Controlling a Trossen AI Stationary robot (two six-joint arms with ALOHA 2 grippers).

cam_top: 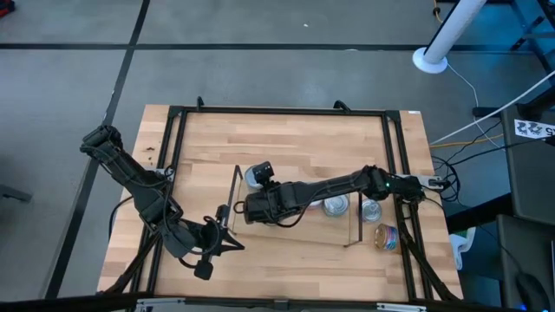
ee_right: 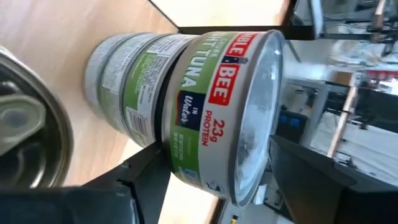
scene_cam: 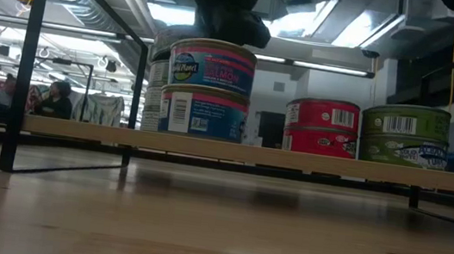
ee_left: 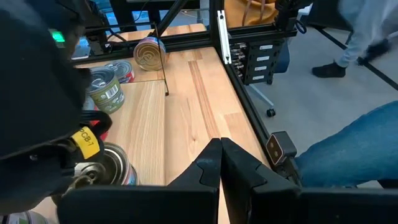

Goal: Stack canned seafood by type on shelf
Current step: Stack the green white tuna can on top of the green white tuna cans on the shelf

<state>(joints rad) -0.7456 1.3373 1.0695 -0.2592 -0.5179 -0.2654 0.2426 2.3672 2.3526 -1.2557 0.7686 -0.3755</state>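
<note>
The shelf (cam_top: 295,230) stands mid-table, and tins are stacked on it. A stack of green-labelled tuna tins (ee_right: 124,81) rests at its far left; the top tin (ee_right: 217,118) sits between the fingers of my right gripper (cam_top: 257,178), which is open, with a gap showing beside the tin's rim. Nearer stands a two-high salmon stack (scene_cam: 209,86), under the gripper's body. Red tins (scene_cam: 321,125) and green tins (scene_cam: 404,136) stand two high farther right. My left gripper (ee_left: 221,168) hovers shut by the shelf's near left corner.
Two loose tins lie on the table just off the shelf's right end. A black frame (cam_top: 173,139) runs around the tabletop. Bare wood (cam_top: 286,139) lies beyond the shelf. A person's legs (ee_left: 348,149) show past the table's near edge.
</note>
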